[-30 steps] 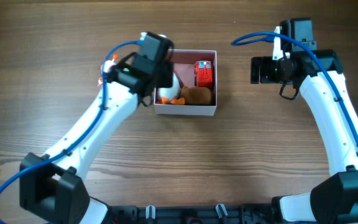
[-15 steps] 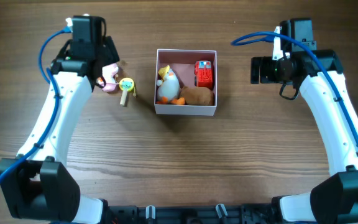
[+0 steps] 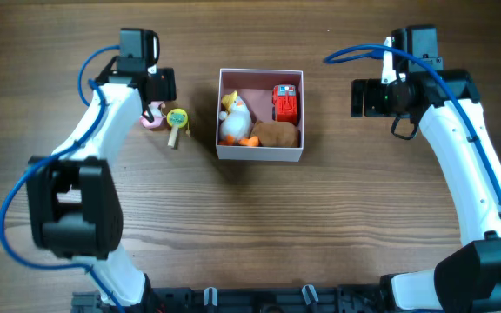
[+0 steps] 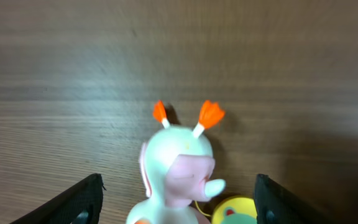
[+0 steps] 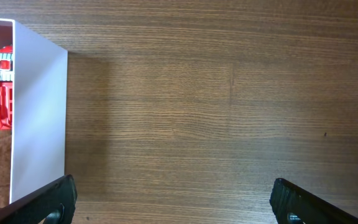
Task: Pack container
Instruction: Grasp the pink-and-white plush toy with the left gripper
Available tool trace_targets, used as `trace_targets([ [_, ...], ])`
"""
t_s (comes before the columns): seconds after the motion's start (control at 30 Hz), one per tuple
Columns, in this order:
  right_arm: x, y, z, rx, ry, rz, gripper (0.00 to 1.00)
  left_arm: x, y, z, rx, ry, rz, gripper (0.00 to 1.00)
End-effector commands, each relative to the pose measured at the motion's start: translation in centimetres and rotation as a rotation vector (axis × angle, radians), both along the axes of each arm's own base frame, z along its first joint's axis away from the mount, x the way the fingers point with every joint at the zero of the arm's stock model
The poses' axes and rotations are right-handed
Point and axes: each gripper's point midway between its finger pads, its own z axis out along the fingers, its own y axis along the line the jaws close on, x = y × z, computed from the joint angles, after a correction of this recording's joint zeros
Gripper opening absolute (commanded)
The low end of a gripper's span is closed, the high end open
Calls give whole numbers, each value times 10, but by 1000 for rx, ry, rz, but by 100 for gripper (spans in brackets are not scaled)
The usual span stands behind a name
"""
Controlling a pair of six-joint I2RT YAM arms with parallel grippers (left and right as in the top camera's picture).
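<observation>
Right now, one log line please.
left gripper: open, aimed at pink toy | right gripper: open, beside container | container: duck, red truck, brown plush inside

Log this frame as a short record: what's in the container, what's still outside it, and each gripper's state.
container: white walls, open top
inside: white duck plush, red toy truck, brown plush
outside, to its left: pink-and-white toy with orange antennae, yellow round toy
left gripper: open, one finger on each side of the pink-and-white toy, not gripping it
right gripper: open, empty, over bare table right of the container
packing: not finished, two toys still out
</observation>
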Motion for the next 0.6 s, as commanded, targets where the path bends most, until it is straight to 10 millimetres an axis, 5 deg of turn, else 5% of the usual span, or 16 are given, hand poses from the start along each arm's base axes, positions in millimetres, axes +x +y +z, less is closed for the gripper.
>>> trace_targets([
  [0.0, 3, -2, 13, -2, -39, -22, 100, 0, 0, -38, 14, 85, -43, 80],
  [0.2, 3, -2, 13, -2, -39, -22, 99, -6, 0, -65, 17, 146, -44, 73],
  [0.23, 3, -2, 13, -2, -39, -22, 100, -5, 0, -64, 17, 143, -43, 63],
  [0.27, 3, -2, 13, -2, -39, -22, 100, -4, 0, -63, 17, 136, -43, 37],
  [0.3, 3, -2, 13, -2, -39, -22, 99, -1, 0, -61, 18, 125, -42, 23],
  [0.37, 3, -2, 13, -2, -39, -22, 100, 1, 3, -59, 34, 113, -33, 8],
  [0.57, 3, -2, 13, -2, -39, -22, 100, 6, 16, -27, 100, 45, 8, 4],
])
